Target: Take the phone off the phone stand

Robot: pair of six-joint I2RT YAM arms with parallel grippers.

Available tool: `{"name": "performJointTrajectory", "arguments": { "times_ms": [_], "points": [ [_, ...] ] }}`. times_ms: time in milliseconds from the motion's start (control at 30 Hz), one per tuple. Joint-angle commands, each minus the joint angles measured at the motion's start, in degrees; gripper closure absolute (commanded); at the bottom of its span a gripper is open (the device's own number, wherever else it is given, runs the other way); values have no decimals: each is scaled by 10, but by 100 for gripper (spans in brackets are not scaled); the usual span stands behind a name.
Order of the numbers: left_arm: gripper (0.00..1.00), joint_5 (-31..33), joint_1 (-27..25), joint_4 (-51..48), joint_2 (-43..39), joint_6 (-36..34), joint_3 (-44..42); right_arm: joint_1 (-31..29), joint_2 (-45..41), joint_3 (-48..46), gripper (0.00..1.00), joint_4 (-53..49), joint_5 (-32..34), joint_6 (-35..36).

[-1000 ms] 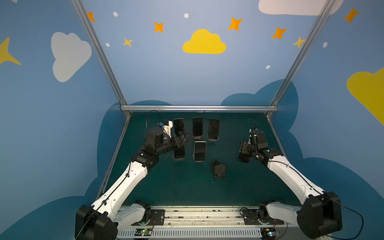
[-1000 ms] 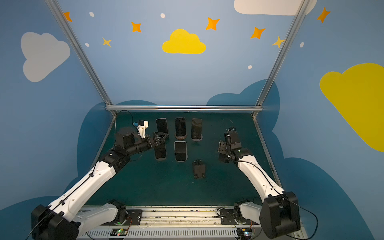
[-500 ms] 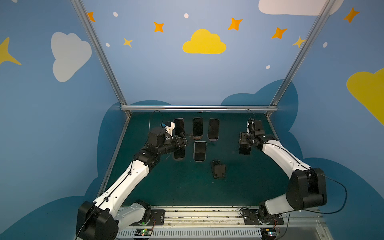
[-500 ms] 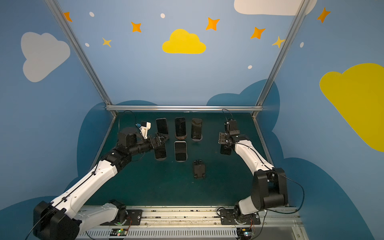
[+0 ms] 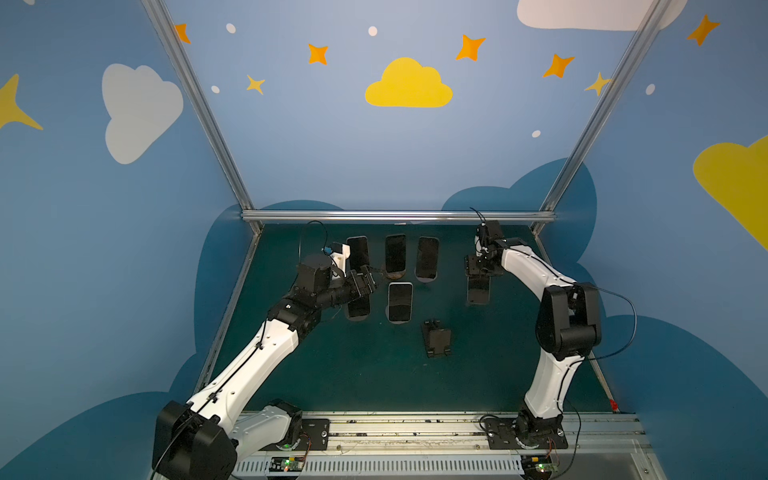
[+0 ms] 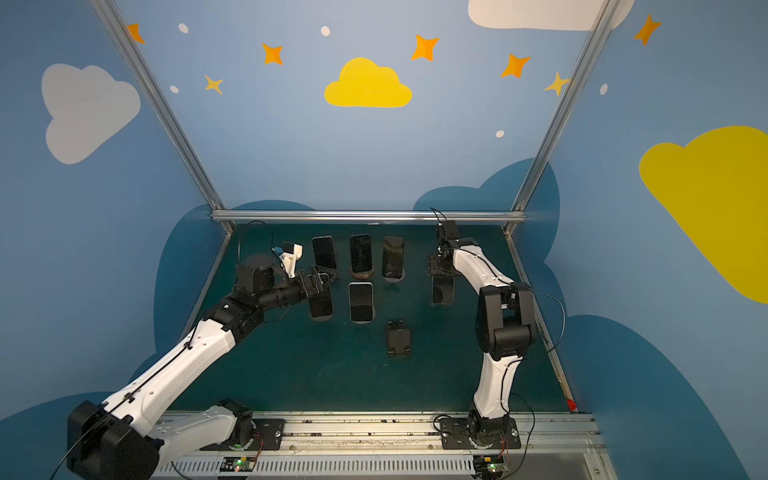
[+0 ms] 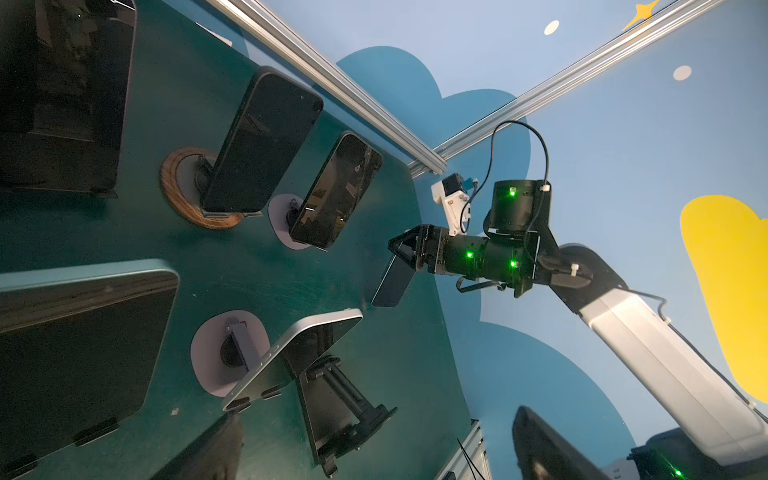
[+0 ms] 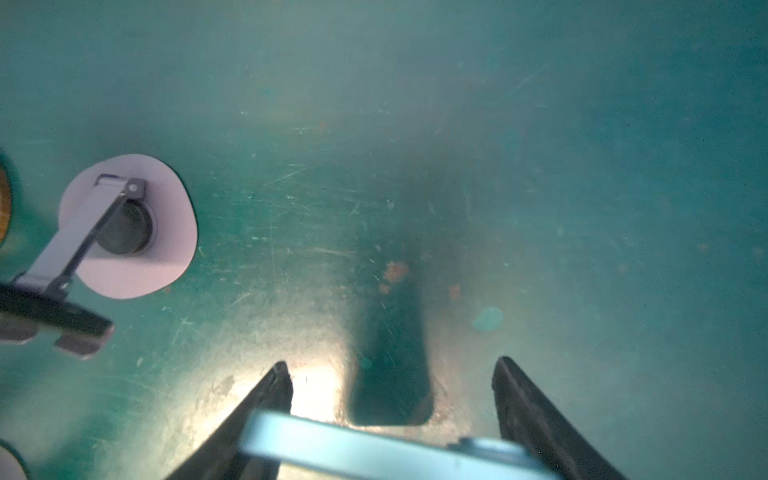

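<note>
Over bare mat (image 5: 490, 365) on the right, well apart from the empty stand (image 5: 436, 337), your right claw (image 5: 478, 271) grips the phone (image 5: 478, 293) by its top end (elbow arched high, wrist pointing down). Your left claw (image 5: 369, 281) hovers wide open between the two left phones (image 5: 358, 253), forearm nearly level.

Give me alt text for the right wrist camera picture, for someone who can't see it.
The right gripper is shut on a pale blue phone, held edge-on above the scratched green table, where a dark shadow falls. Nearby, a stand with a round lilac base carries another phone.
</note>
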State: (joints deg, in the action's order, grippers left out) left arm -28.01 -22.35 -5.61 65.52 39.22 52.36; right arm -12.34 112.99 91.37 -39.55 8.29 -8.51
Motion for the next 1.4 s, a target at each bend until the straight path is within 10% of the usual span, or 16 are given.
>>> {"name": "performJointTrajectory", "arguments": {
  "times_ms": [0, 1367],
  "points": [
    [1, -9, -4, -3, 7, -9, 17, 8, 41, 72, 44, -98, -24, -4],
    [0, 59, -13, -30, -50, -49, 18, 20, 197, 237, 45, -151, -58, 0]
  ]
}}
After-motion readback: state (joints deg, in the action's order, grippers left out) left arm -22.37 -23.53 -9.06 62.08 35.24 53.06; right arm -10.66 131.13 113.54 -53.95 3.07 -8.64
